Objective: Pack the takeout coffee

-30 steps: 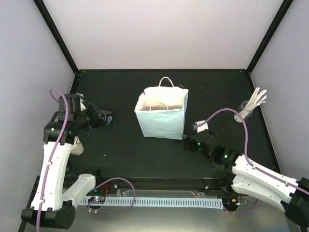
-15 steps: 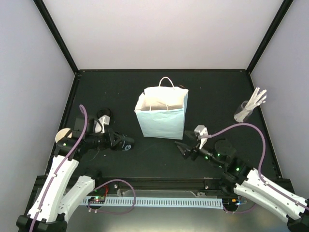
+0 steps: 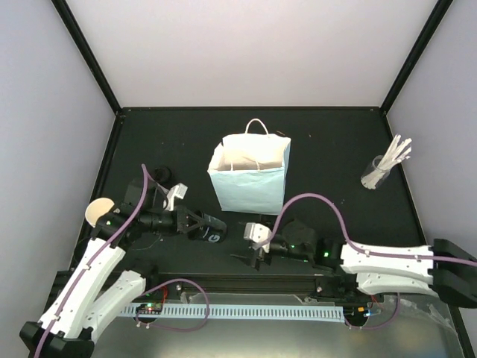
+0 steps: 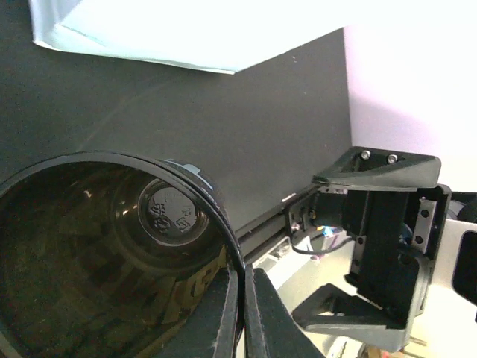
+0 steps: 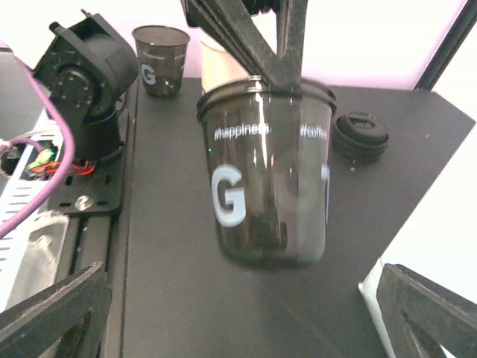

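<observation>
Right wrist view: the left gripper (image 5: 283,78) is clamped tight on the rim of a dark see-through plastic cup (image 5: 268,194). In the left wrist view the two fingers (image 4: 223,313) meet with the rim between them, one inside the mouth and one outside. The right gripper (image 3: 248,246) is spread to its widest and grips nothing; the cup sits ahead of its gap, clear of both fingers.

The cup is held on its side, mouth toward the left gripper. It is by the table's (image 3: 335,149) near edge, left of the middle and in front of the light-blue paper bag's (image 3: 250,183) near-left corner. Whether its base touches the table I cannot tell.

White print on the cup reads "#happiness" and "#coffee" above a large "G". Toward the left edge stand a second dark cup (image 5: 160,60), also marked "G", and a cream paper cup (image 5: 218,67). A stack of black lids (image 5: 360,136) lies nearby.
</observation>
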